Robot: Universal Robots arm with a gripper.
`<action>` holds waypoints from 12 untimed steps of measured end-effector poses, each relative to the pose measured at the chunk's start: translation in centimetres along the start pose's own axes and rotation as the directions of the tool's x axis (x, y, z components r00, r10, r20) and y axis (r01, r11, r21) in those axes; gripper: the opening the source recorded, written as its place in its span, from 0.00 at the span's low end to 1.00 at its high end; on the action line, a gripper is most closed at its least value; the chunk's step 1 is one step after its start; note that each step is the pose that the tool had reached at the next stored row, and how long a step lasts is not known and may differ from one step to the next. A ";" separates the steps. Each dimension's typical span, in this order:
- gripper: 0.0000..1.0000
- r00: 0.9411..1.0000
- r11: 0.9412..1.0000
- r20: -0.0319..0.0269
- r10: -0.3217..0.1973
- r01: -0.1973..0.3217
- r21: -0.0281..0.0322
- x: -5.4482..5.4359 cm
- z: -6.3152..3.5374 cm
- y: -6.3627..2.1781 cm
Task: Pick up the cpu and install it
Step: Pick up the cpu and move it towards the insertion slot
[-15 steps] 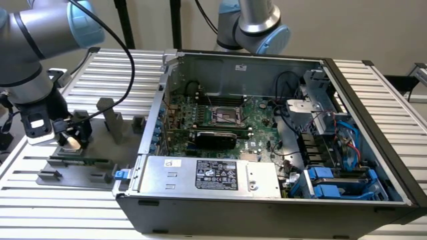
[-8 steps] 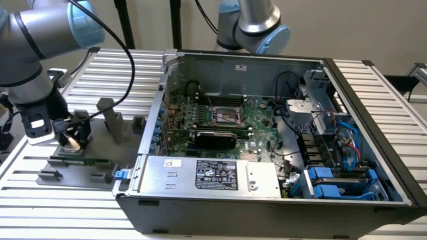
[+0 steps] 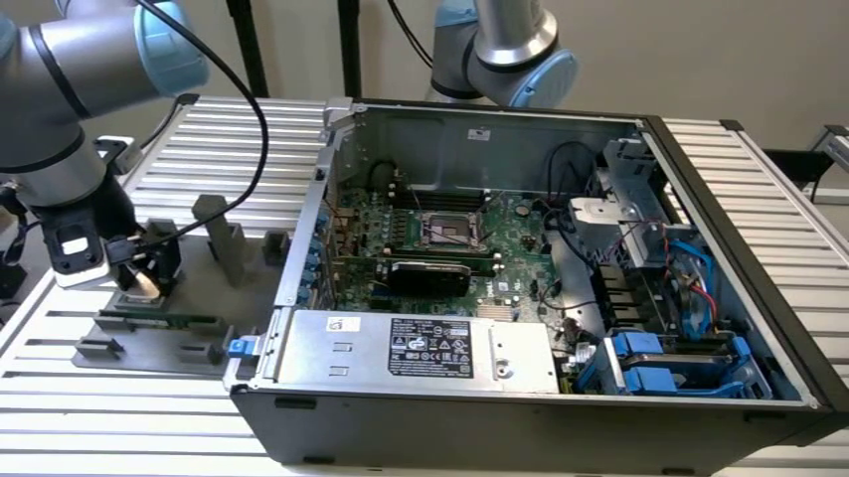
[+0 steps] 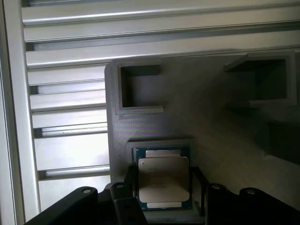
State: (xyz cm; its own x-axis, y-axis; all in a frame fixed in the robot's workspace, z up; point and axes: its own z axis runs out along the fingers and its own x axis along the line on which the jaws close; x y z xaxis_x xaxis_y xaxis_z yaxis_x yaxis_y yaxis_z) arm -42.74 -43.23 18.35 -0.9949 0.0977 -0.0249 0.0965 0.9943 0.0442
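The arm [image 3: 67, 109] reached down over a grey holder plate [image 3: 193, 298] that lay on the slatted metal tabletop [image 3: 80, 397], out at nine o'clock from the open computer case [image 3: 531, 417] in the exterior view. The jaws were lowered onto the plate's nine o'clock edge and were closed against two opposite edges of the cpu [image 4: 161, 180], one black jaw tight on either side of it. The cpu lay flat with its silvery lid up and was seated in its shallow square nest on the plate, not lifted clear. In the exterior view it showed as a small pale patch [image 3: 139, 285] between the jaws.

A long green memory stick [image 3: 166, 321] sat in the plate at six o'clock from the jaws, just beside them. The wrist view showed a bare square pocket [image 4: 138, 89] in the plate near the cpu's nest.

Inside the case, the motherboard [image 3: 518, 234] carried a square socket frame [image 3: 451, 231] near its middle, well apart from the cpu. A silver power supply box [image 3: 412, 348] sat at six o'clock from the socket frame. A second arm [image 3: 511, 50] stood behind the case at twelve o'clock
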 end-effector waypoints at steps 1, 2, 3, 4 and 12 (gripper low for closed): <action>0.55 1.000 1.000 0.000 0.000 0.000 0.000 0.0 0.00 0.00; 0.55 1.000 1.000 0.000 0.000 0.000 0.000 0.0 -0.01 0.00; 0.55 1.000 1.000 0.000 0.000 0.000 0.000 0.0 -0.05 0.01; 0.55 1.000 1.000 0.001 0.000 0.000 -0.001 0.0 -0.12 0.02; 0.55 1.000 1.000 0.000 0.000 0.000 0.000 -0.1 -2.49 0.19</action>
State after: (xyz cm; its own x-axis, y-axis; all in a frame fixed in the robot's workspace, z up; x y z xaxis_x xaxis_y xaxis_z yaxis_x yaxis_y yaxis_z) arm -42.74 -43.15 20.84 -0.9949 0.0978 -0.0250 0.0966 0.9943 0.0443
